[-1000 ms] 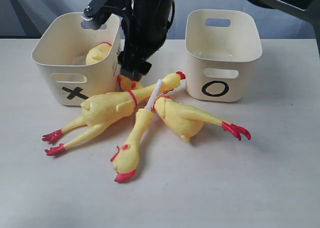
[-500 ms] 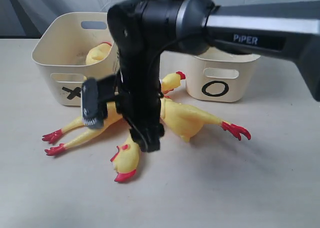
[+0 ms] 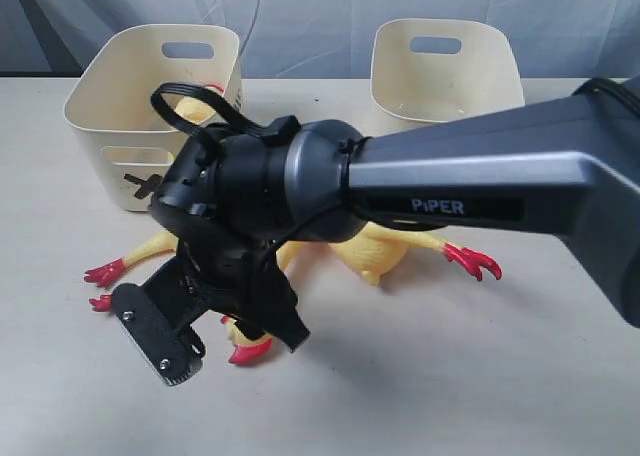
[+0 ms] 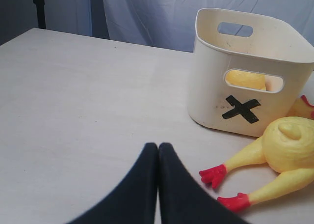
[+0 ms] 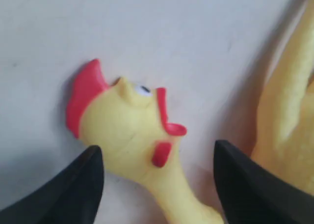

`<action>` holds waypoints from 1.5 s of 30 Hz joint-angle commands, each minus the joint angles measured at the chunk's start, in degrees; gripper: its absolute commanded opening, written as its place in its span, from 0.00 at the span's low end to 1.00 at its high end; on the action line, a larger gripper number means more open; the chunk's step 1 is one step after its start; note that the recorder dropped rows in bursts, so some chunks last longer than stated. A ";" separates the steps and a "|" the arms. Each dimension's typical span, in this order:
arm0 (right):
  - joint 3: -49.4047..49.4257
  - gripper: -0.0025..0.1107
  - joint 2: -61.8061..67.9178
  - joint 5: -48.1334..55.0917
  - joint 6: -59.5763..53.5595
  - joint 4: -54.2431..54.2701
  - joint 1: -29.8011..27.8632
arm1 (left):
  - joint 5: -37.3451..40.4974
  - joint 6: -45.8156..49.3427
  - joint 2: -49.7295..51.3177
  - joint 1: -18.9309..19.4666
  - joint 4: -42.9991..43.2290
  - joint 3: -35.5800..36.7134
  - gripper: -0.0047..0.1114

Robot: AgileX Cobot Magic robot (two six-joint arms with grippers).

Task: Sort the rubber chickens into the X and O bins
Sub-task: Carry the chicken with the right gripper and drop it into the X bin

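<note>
My right gripper (image 5: 157, 145) is open, with its fingers on either side of the head and neck of a yellow rubber chicken (image 5: 122, 121) lying on the table. In the exterior view the right arm (image 3: 300, 196) hangs low over the chickens and hides most of them. Only that chicken's red comb (image 3: 250, 351) and part of its yellow head show below it. A second chicken's red feet (image 3: 105, 273) stick out to the left, a third's (image 3: 470, 261) to the right. Another chicken (image 4: 245, 80) lies inside the X bin (image 4: 245, 108). The O bin (image 3: 445, 71) stands at the back right. My left gripper (image 4: 158, 146) is shut and holds nothing.
The two cream bins stand side by side at the back of the light table (image 3: 500, 376). A pale curtain hangs behind them. The left gripper hovers over bare table left of the X bin, near the second chicken's feet (image 4: 213, 176).
The right arm has swung from beside the X bin toward the front and down, so its open gripper now straddles the middle chicken's head. The chickens and bins have not moved.
</note>
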 commanded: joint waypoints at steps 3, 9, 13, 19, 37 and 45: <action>0.28 0.56 3.26 1.85 -0.46 -2.54 -0.14 | -0.45 -0.05 0.21 -0.09 0.11 -0.43 0.04; 0.28 0.51 7.56 5.14 -0.12 -2.72 0.01 | -0.45 -0.05 0.21 -0.09 0.11 -0.43 0.04; 0.28 0.03 7.44 12.29 0.11 -9.25 1.81 | -0.45 -0.05 0.21 -0.09 0.11 -0.43 0.04; -3.55 0.01 1.57 15.23 6.44 -21.30 5.42 | -0.45 -0.05 0.21 -0.09 0.11 -0.43 0.04; -13.82 0.01 -1.83 -70.00 53.22 -16.99 -13.21 | -0.45 -0.05 0.21 -0.09 0.11 -0.43 0.04; -13.82 0.01 5.54 -88.59 71.98 25.96 -19.79 | -0.45 -0.05 0.21 -0.09 0.11 -0.43 0.04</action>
